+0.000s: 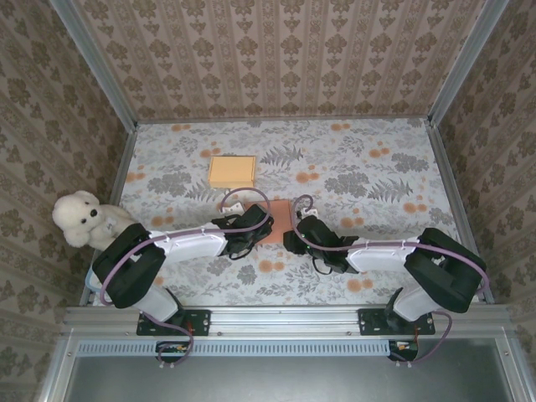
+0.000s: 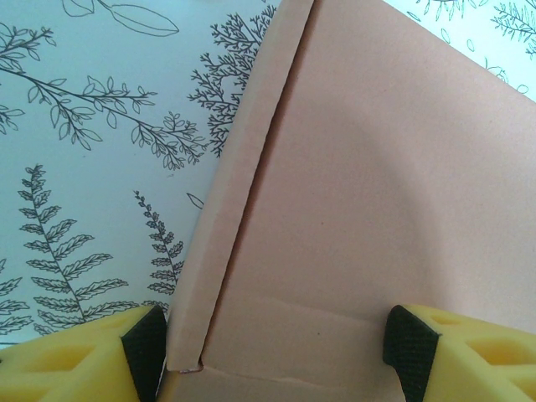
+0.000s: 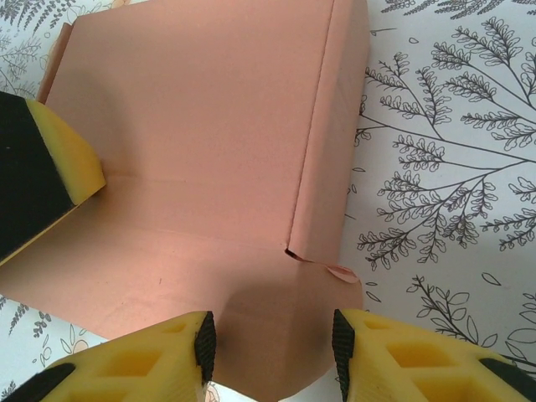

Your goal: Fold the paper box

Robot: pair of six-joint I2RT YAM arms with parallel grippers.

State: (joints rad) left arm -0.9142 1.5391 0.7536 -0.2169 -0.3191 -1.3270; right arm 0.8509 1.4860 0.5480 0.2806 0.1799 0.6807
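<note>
The pink paper box [image 1: 279, 219] lies flat on the floral table between my two grippers. In the left wrist view the box [image 2: 368, 184] has its left side flap [image 2: 239, 193] raised along a crease. My left gripper [image 2: 272, 352] hovers open over the box's near end, one pad beside that flap. In the right wrist view the box [image 3: 201, 142] shows its right side flap [image 3: 331, 134] folded up. My right gripper [image 3: 272, 347] stands open over the front flap's corner [image 3: 276, 327]. A left gripper finger [image 3: 42, 176] rests at the box's left edge.
A flat yellow box [image 1: 232, 171] lies further back on the table. A white teddy bear [image 1: 84, 219] sits at the left edge. Patterned walls with metal rails [image 1: 126, 109] close in the table on three sides.
</note>
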